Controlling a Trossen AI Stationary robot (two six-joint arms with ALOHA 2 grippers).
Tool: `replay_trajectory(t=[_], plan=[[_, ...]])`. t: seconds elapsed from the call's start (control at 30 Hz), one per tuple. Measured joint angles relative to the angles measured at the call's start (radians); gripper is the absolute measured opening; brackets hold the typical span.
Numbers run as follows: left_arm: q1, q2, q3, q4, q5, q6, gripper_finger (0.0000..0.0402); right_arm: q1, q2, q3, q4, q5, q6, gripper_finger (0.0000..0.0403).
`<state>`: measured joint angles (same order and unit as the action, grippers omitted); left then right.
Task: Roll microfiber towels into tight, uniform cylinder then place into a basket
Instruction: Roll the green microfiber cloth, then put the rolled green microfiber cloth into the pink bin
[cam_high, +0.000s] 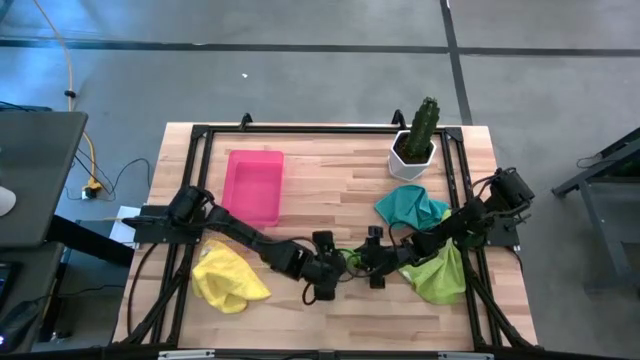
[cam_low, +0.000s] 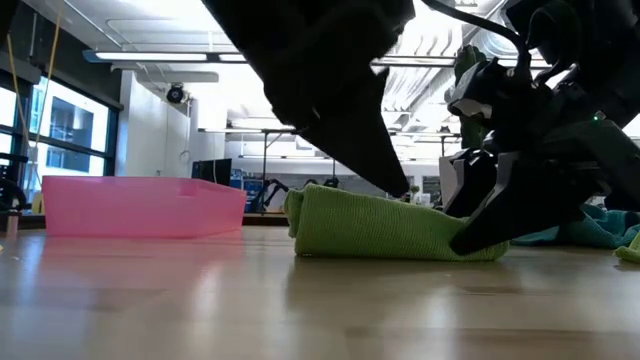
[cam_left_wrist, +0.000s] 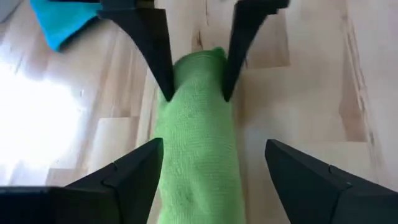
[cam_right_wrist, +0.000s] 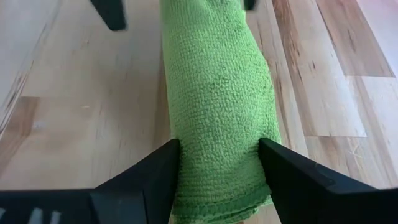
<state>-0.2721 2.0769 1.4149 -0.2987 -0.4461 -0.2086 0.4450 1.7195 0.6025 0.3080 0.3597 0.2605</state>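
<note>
A lime green towel, rolled into a cylinder, lies on the table between my two grippers. My left gripper stands open above the roll; a gap shows beside one finger. My right gripper is shut on the roll's right end. A yellow towel lies crumpled at the near left. A teal towel and another lime green towel lie at the right. The pink basket sits at the far left. My right gripper pinches the roll's right end between its two fingers, one on each side. The fingers slant down from the table's right and lie along the roll. The roll rests level on the table.
A white pot with a green cactus stands at the far right, behind the teal towel. Bare wood lies between the basket and the pot and along the near edge in the middle.
</note>
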Motion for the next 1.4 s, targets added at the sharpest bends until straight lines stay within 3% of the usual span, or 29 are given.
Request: replay_trajectory(t=[0.17,0.47,1.1,1.2,1.4], plan=[[0.052,0.043,0.000,0.017,0.154,0.002,0.0274,0.000,0.000,0.000,0.003,0.000,0.000,0.0213],[0.077,0.071,0.001,-0.025,0.142,-0.019,0.0258,-0.001,0.000,0.000,0.010,0.000,0.000,0.0213],[0.096,0.066,0.002,-0.064,0.169,-0.077,0.0043,0.000,0.000,0.000,0.011,0.000,0.000,0.0213],[0.095,0.061,0.003,-0.102,0.166,-0.092,0.0025,0.000,0.000,0.000,0.014,0.000,0.000,0.0213],[0.099,0.001,-0.003,-0.299,0.125,-0.114,0.0036,0.000,0.000,0.000,0.019,-0.051,0.083,0.0213]])
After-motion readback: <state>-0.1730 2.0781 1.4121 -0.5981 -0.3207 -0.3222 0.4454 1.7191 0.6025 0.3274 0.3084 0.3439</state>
